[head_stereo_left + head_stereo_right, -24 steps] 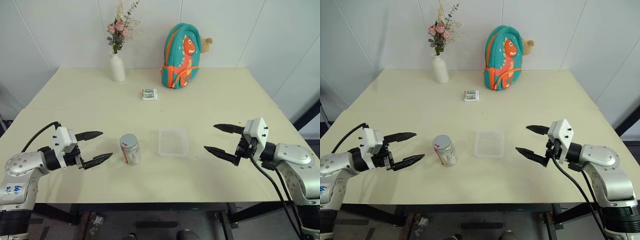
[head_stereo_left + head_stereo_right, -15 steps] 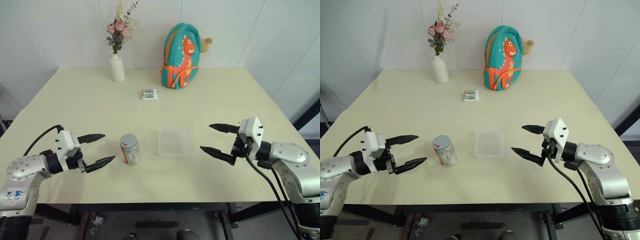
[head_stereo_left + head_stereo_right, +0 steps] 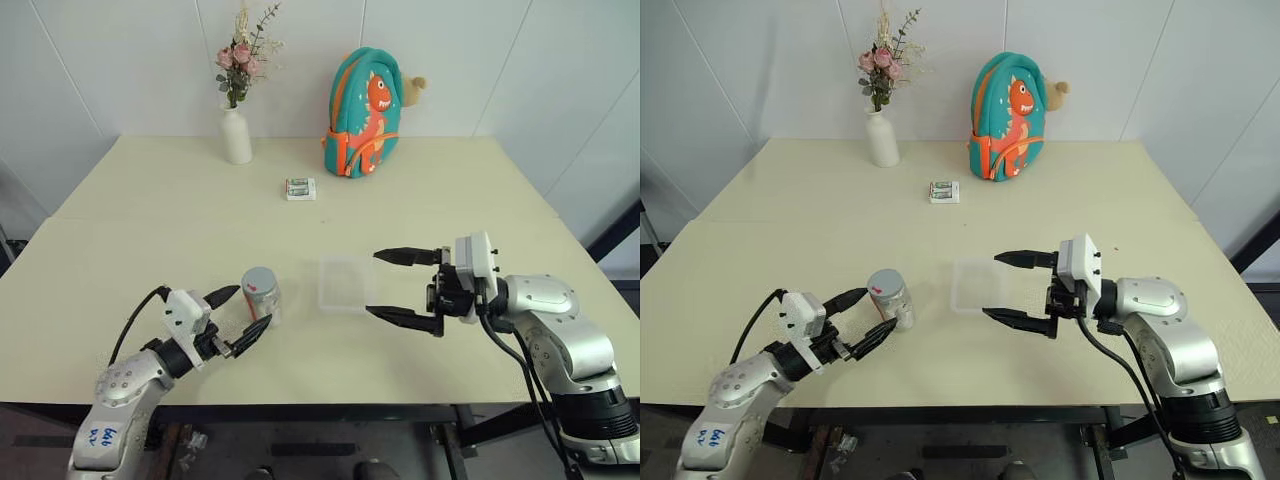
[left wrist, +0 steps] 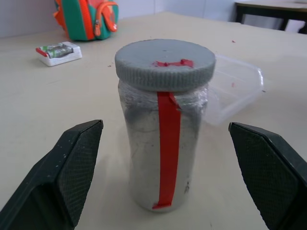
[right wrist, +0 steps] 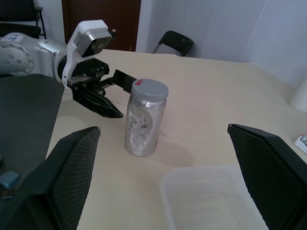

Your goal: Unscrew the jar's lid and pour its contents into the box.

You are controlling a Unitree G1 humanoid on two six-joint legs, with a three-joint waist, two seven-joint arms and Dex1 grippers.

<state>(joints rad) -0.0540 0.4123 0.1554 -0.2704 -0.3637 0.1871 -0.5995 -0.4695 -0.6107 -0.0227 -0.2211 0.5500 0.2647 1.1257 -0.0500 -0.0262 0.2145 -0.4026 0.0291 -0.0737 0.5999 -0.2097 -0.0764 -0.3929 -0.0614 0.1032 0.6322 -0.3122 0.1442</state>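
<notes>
The jar (image 3: pixel 261 296) stands upright on the table near the front edge, a red strip down its side, with the grey lid (image 4: pixel 164 63) screwed on. Its wall looks cloudy and silvery, so I cannot make out the contents. My left gripper (image 3: pixel 252 307) is open, and its fingertips flank the jar without touching it. The box (image 3: pixel 345 283), a clear shallow tray, lies just right of the jar. My right gripper (image 3: pixel 372 285) is open and empty. It points left and hovers over the box's right side.
At the table's far side stand a white vase with flowers (image 3: pixel 236 135) and a teal dinosaur backpack (image 3: pixel 363 100). A small white-and-green packet (image 3: pixel 300 188) lies mid-table. The table's front edge (image 3: pixel 330 403) runs close below both grippers.
My left gripper has swung right and forward until its open fingers flank the jar. My right gripper has moved left from the table's right side to over the box. Jar and box stayed put.
</notes>
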